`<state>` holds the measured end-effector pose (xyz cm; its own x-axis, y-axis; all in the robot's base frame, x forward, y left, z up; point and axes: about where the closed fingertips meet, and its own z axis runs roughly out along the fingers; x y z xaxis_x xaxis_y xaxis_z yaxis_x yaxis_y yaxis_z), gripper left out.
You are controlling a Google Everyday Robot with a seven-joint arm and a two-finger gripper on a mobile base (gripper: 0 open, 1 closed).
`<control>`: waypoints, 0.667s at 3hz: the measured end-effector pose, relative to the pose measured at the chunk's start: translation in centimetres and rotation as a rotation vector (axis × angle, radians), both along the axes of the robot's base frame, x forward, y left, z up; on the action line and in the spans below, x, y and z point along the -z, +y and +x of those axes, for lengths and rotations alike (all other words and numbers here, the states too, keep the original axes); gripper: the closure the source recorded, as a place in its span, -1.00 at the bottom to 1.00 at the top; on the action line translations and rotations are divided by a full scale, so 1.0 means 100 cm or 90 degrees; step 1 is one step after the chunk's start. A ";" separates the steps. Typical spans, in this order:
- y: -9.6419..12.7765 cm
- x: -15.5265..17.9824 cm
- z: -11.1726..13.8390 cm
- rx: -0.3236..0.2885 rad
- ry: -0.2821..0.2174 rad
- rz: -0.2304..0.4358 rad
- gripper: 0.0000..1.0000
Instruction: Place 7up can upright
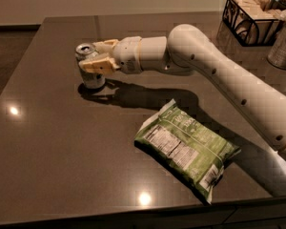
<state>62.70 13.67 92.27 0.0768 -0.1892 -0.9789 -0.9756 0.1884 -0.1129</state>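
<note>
Dark, glossy table [52,147] carries the 7up can [92,79], which stands upright near the far left part of the top. The gripper [89,55] reaches in from the right on the white arm [219,75], its two fingers [96,65] opening at the can's sides. A green snack bag [186,149] lies flat, well apart, near the front edge. A wire basket [250,18] sits at the far right corner.

7up can [91,79]: shiny metal | hand [87,56] opening at can: matt plastic | table [47,151]: glossy | snack bag [186,147]: crinkled film
</note>
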 end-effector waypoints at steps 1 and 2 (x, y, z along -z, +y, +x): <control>0.003 0.000 -0.001 -0.003 0.000 0.000 -1.00; 0.003 0.000 -0.001 -0.003 0.000 0.000 -1.00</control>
